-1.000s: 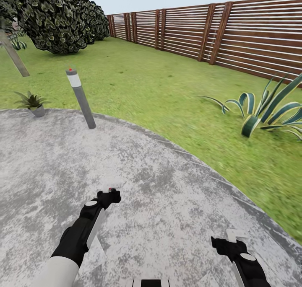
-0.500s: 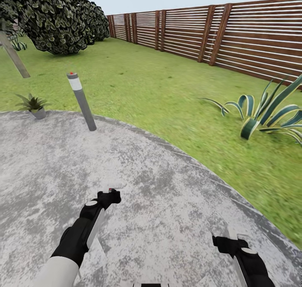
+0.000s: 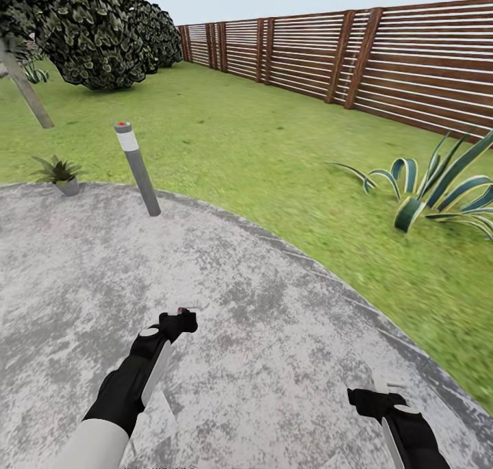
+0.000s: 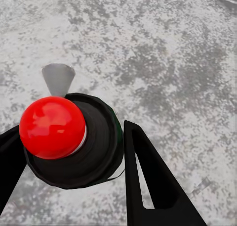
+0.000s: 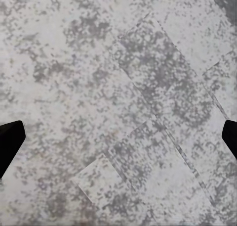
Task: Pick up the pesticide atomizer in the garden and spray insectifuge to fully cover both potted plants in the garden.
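The picking step looks already done: the small dark-green cylinder bottle with the red round top, the pesticide atomizer (image 4: pixel 69 137), sits in the left gripper (image 3: pixel 179 316), and in the head view its red top shows just above the black fingers. In the left wrist view the two black fingers (image 4: pixel 148 176) stand on both sides of the bottle body and press against it, so I judge they are clamped on it. What is left, as far as I can judge, is all the spraying. One small potted plant with pointed green leaves in a grey pot (image 3: pixel 60 175) stands at the far edge of the round grey stone patio (image 3: pixel 274 332), near the tall grey lamp post with the red top (image 3: pixel 137 169) and well apart from both arms; I see no white speckles on its leaves, so it seems not yet covered. The second potted plant I cannot find here. The right gripper (image 3: pixel 375 399) hangs low over the patio stone; in the right wrist view its dark fingertips (image 5: pixel 10 142) sit at opposite edges, far apart, and nothing is between them. The large striped agave (image 3: pixel 438 188) on the green lawn (image 3: pixel 274 161) and the brown slat fence (image 3: pixel 411 58) are not part of the job
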`<state>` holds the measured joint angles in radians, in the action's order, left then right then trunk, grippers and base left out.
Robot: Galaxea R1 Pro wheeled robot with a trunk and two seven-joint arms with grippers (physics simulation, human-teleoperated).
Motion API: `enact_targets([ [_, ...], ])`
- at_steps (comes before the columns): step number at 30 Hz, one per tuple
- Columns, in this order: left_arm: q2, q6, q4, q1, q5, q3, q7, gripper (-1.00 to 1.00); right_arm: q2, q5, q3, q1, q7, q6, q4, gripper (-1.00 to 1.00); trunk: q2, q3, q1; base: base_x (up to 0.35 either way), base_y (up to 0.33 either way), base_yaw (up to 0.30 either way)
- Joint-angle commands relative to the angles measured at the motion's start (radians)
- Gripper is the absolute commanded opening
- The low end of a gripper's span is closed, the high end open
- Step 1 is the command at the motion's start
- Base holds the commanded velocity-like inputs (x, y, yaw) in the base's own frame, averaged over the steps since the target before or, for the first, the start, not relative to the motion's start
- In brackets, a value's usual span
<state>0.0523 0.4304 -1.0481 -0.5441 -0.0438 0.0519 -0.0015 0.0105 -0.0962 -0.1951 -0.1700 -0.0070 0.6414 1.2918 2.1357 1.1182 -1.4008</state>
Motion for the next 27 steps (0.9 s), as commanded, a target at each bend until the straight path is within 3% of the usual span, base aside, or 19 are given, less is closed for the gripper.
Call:
enact_targets([
  [1, 0.001, 0.005, -0.001, 0.0, -0.004, 0.0, 0.0, -1.0, 0.0, -0.009, 0.0, 0.0, 0.002, 0.006, 0.001, 1.0, 0.0, 0.001, 0.0, 0.0, 0.0, 0.199],
  [15, 0.001, 0.005, -0.003, 0.0, -0.005, -0.001, 0.0, -1.0, 0.002, -0.007, 0.0, 0.0, 0.004, 0.006, 0.001, 1.0, 0.0, 0.001, 0.0, 0.0, 0.007, 0.247],
  [27, 0.001, 0.007, -0.003, 0.0, -0.005, -0.001, 0.0, -1.0, 0.002, -0.008, 0.0, 0.0, 0.002, 0.006, 0.001, 1.0, 0.0, 0.0, 0.0, 0.0, 0.262, 0.071],
])
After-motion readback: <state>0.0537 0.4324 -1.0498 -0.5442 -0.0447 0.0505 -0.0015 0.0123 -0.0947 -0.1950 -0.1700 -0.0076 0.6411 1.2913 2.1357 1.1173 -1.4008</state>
